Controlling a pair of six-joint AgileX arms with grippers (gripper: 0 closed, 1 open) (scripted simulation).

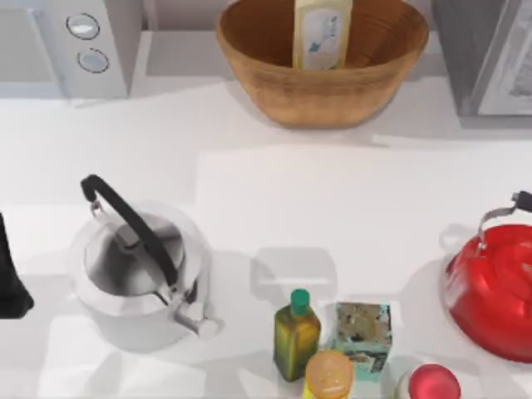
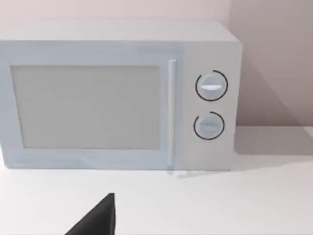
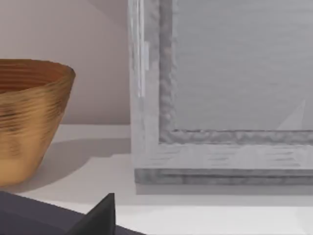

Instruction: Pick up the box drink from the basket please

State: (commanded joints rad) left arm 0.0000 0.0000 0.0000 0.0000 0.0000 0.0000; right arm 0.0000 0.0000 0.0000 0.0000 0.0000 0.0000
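The basket [image 1: 322, 83], a wide orange-brown woven bowl, stands at the back middle of the table. The box drink [image 1: 322, 33], a slim pale-yellow carton with a white and blue label, stands upright inside it against the far wall. The right wrist view catches the basket's side [image 3: 29, 117] beside a grey appliance. My left arm is parked at the table's left edge, where a dark part of the left gripper [image 1: 10, 283] shows, far from the basket. A dark piece of each gripper also pokes into its own wrist view: left gripper [image 2: 98, 220], right gripper [image 3: 98, 220].
A white microwave [image 1: 75, 41] sits back left and a grey appliance [image 1: 490, 50] back right. A silver kettle [image 1: 137, 274] stands front left and a red kettle [image 1: 495, 291] front right. An olive-oil bottle [image 1: 296, 332], a teal carton [image 1: 363, 337] and an orange-topped item [image 1: 329, 374] crowd the front middle.
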